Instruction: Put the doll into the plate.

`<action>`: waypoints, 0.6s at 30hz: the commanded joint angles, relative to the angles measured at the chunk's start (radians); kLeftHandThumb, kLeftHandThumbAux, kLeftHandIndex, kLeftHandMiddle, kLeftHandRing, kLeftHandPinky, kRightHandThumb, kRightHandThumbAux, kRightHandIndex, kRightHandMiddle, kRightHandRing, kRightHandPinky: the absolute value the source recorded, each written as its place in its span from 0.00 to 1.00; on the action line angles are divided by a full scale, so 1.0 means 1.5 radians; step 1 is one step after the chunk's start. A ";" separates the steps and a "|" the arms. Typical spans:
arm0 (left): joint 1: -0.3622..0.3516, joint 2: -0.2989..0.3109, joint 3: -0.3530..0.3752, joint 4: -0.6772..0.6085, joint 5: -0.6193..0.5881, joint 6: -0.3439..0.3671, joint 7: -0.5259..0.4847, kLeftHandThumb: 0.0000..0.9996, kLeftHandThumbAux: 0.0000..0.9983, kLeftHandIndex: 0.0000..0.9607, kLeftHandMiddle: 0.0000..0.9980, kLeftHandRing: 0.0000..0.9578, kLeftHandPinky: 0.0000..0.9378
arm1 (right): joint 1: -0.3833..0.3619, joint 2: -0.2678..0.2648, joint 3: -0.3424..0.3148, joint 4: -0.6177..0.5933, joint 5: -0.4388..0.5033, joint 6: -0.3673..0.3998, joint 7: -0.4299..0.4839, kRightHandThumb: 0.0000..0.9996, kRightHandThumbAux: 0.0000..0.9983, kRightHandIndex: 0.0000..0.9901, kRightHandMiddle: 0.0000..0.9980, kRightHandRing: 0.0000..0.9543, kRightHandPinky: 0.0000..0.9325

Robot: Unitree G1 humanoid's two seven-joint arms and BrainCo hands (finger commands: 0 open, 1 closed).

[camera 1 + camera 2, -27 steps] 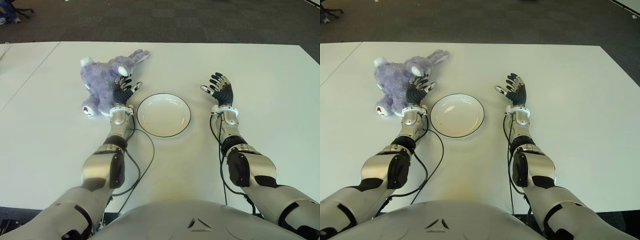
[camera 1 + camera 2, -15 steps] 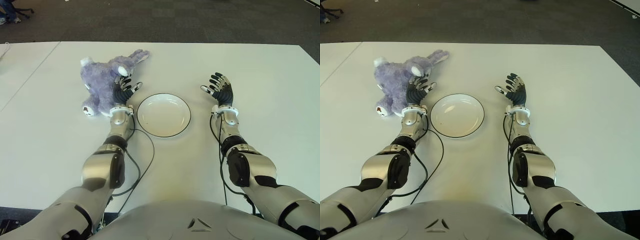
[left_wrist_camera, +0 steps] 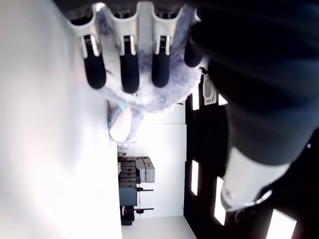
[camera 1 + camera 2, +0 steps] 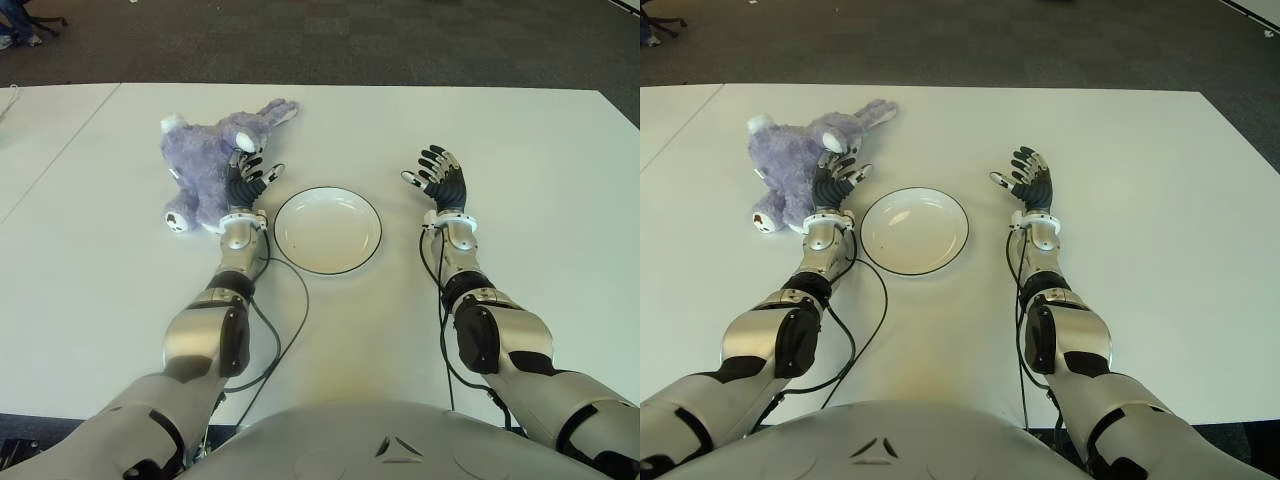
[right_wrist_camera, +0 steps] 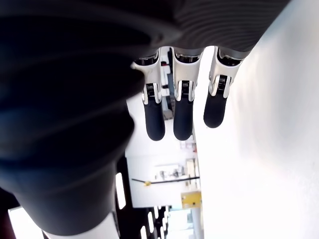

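A purple plush rabbit doll (image 4: 205, 160) lies on the white table (image 4: 540, 130) at the left, its ears pointing to the far right. A white plate (image 4: 328, 230) with a dark rim sits in the middle, with nothing in it. My left hand (image 4: 246, 178) is open, fingers spread, right beside the doll's near side; in the left wrist view its fingertips (image 3: 128, 79) are close against the purple fur (image 3: 149, 102). My right hand (image 4: 436, 178) shows to the right of the plate, open and holding nothing.
Dark carpet floor (image 4: 350, 40) lies beyond the table's far edge. A second white table (image 4: 40, 140) adjoins on the left. Black cables (image 4: 290, 300) run along my left arm beside the plate.
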 commanded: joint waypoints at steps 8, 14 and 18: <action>0.148 -0.034 0.002 0.083 -0.002 0.068 0.041 0.00 0.76 0.06 0.12 0.16 0.20 | 0.141 0.047 -0.009 0.084 0.004 0.068 -0.003 0.06 0.94 0.20 0.23 0.23 0.24; 0.155 -0.042 0.006 0.080 -0.007 0.042 0.051 0.02 0.78 0.02 0.08 0.13 0.20 | 0.143 0.046 -0.008 0.084 0.003 0.066 0.000 0.04 0.94 0.20 0.23 0.22 0.23; 0.168 -0.052 -0.001 0.074 0.002 0.004 0.083 0.04 0.77 0.00 0.05 0.12 0.19 | 0.142 0.042 -0.004 0.085 -0.002 0.070 0.001 0.02 0.94 0.19 0.21 0.21 0.21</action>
